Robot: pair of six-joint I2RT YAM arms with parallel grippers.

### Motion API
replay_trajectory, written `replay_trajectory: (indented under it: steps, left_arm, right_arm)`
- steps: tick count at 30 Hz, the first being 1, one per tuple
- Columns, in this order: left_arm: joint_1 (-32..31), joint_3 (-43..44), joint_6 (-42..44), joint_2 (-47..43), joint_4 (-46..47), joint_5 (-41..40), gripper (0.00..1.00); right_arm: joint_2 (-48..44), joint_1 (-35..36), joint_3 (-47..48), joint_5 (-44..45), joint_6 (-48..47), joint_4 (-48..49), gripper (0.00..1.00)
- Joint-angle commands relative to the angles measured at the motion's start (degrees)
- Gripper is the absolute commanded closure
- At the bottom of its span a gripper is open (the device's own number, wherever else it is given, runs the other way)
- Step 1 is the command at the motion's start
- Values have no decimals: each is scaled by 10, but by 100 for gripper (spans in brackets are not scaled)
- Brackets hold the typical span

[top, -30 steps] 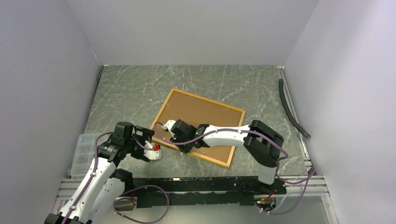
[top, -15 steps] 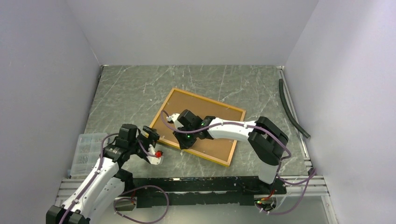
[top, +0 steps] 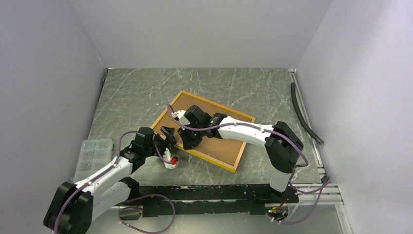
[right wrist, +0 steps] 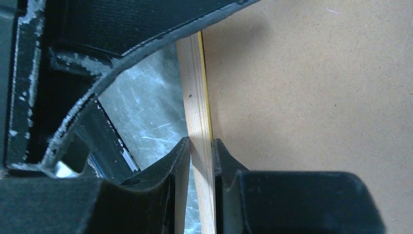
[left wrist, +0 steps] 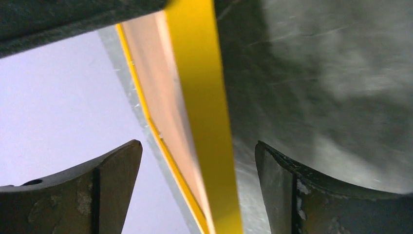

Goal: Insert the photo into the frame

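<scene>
a large thin-railed rectangular picture frame [top: 219, 104] is positioned near the middle of the grey marbled table [top: 131, 97], its paler wood-coloured back turned up and a plain brown backing board [top: 221, 150] showing inside its rails. the right gripper [right wrist: 201, 146] is closed narrowly on the frame's near long rail [right wrist: 197, 107], one finger on each side of the wood, in a pinch. the left gripper [left wrist: 198, 146] is spread wide, and the same edge of the frame, seen there by its bright yellow face [left wrist: 204, 122], passes between the two fingers without touching either. it cannot be told whether that edge is clear of the table. a clear plastic compartment box [top: 92, 156] is located at the table's left edge.
</scene>
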Motion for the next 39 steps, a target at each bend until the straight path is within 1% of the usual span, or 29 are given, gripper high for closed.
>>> replay_trajectory:
  steps: [1, 4, 8, 9, 10, 11, 12, 14, 15, 16, 18, 20, 22, 25, 29, 33, 36, 39]
  left_arm:
    - [-18, -8, 11, 23, 153, -36, 14]
    - [-25, 13, -9, 20, 125, -47, 29]
    - [-35, 13, -15, 15, 126, -61, 53]
    - [-39, 13, -17, 14, 127, -66, 58]
    - [-42, 15, -20, 11, 125, -71, 63]
    - [-45, 20, -27, 6, 121, -73, 66]
    - [-48, 27, -33, 2, 110, -76, 67]
    - [-51, 44, -48, -8, 82, -82, 66]
    - [-53, 53, -57, -13, 66, -84, 66]
    - [-55, 64, -67, -19, 45, -86, 66]
    - [-58, 83, -85, -35, 9, -87, 66]
    - [-61, 100, -95, -53, -33, -87, 67]
    - [-62, 117, -101, -75, -72, -82, 68]
    - [-63, 142, -110, -98, -130, -75, 68]
    - [-65, 173, -133, -104, -186, -73, 65]
    - [-66, 210, -163, -93, -213, -80, 66]
    - [-66, 231, -180, -90, -226, -77, 65]
    - [-67, 244, -188, -90, -239, -76, 64]
  right_arm:
    - [-36, -2, 41, -36, 13, -2, 100]
    - [-41, -3, 45, -36, 13, -10, 100]
    - [-52, -10, 46, -43, 20, -12, 99]
    - [-57, -12, 46, -42, 20, -14, 94]
    - [-62, -15, 46, -38, 18, -18, 85]
    - [-68, -16, 45, -28, 17, -24, 66]
    - [-78, -17, 41, -14, 13, -25, 50]
    - [-106, -18, 24, 16, -8, -24, 31]
    - [-121, -18, 15, 32, -21, -24, 25]
    - [-139, -18, 6, 47, -34, -25, 21]
    - [-167, -16, -14, 75, -64, -32, 17]
    - [-194, -1, -46, 105, -115, -35, 12]
    - [-229, 33, -83, 151, -167, -26, 9]
    - [-245, 62, -102, 179, -209, -36, 9]
    - [-253, 90, -110, 194, -239, -36, 7]
    - [-246, 119, -112, 260, -250, -17, 8]
    - [-228, 137, -114, 328, -259, 1, 12]
    - [-208, 150, -108, 394, -269, 13, 20]
